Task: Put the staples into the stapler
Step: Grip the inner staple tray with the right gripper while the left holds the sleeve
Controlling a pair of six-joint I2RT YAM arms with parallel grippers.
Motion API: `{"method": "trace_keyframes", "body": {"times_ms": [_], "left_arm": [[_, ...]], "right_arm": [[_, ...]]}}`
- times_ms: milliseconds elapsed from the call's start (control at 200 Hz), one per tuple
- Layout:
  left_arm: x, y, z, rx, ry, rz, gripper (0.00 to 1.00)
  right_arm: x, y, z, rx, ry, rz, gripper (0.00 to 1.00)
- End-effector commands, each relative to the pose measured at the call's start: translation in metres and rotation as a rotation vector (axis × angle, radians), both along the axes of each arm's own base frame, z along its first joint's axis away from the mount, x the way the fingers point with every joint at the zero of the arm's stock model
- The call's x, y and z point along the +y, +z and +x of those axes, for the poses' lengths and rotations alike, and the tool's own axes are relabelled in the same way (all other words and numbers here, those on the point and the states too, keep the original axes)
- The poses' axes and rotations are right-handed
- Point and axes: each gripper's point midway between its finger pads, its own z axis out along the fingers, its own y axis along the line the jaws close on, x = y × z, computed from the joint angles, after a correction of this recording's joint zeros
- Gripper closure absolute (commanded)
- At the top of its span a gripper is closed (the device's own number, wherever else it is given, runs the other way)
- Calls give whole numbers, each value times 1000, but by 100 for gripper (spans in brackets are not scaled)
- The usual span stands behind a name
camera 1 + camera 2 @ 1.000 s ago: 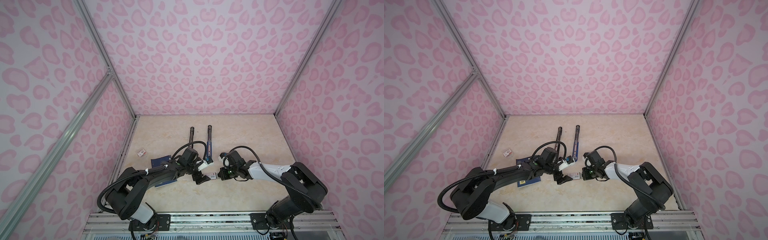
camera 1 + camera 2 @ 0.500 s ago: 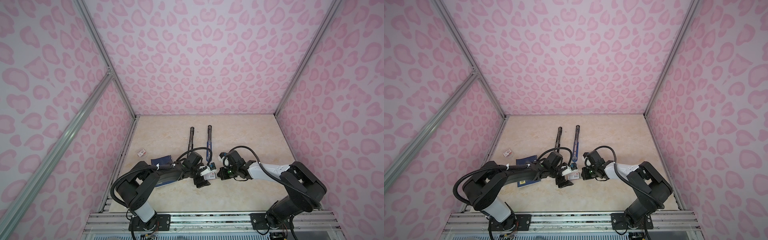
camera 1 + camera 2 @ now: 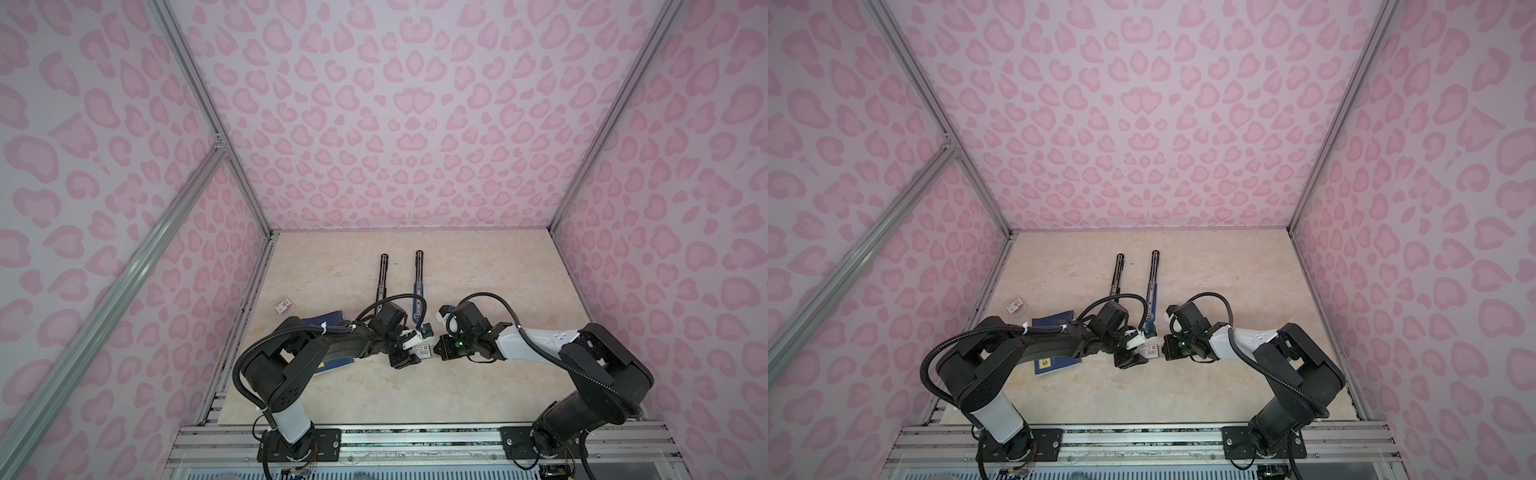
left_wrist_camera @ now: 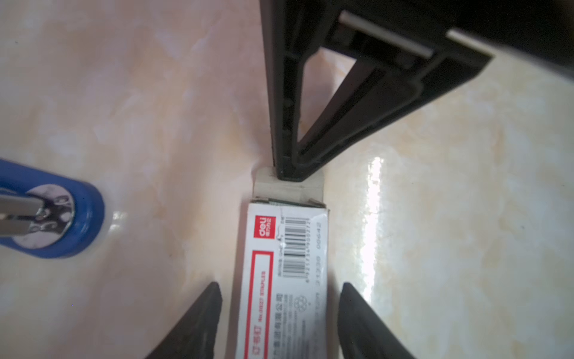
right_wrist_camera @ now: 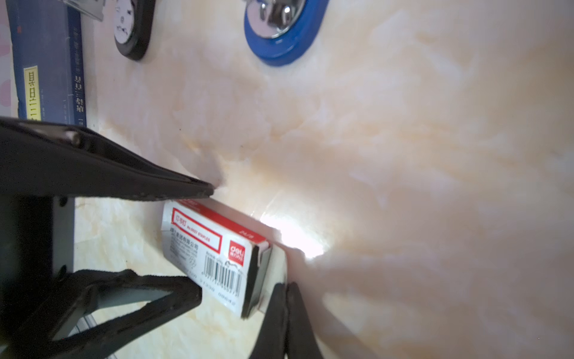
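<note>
Left gripper [image 4: 279, 287] has slid over the box [image 4: 289, 248] and is narrowing: its jaws flank the long sides, spread, a sliver of gap each side. Right gripper [image 5: 287, 290] stays pressed together at the box's open end, tip on the flap [image 4: 289, 185]; a pinch I cannot confirm. Staples do not show, presumably inside, so extraction seems about to begin. Blue stapler [image 3: 418, 286] lies opened just beyond.

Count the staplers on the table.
2. The black stapler lies opened flat on the table, centre back; the blue stapler lies just right of it, nearly parallel. Others might be hidden.
</note>
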Motion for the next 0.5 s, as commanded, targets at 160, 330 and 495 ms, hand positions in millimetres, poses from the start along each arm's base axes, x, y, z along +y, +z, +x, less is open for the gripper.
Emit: {"method": "trace_keyframes", "body": {"times_ms": [160, 330, 495], "left_arm": [[6, -5, -4, 24, 4, 32, 43], [7, -5, -5, 24, 2, 40, 44], [7, -7, -5, 33, 2, 46, 48]], "right_arm": [[-13, -9, -5, 21, -26, -50, 100], [-21, -9, -3, 19, -56, -54, 100], [-26, -7, -3, 17, -72, -45, 100]]}}
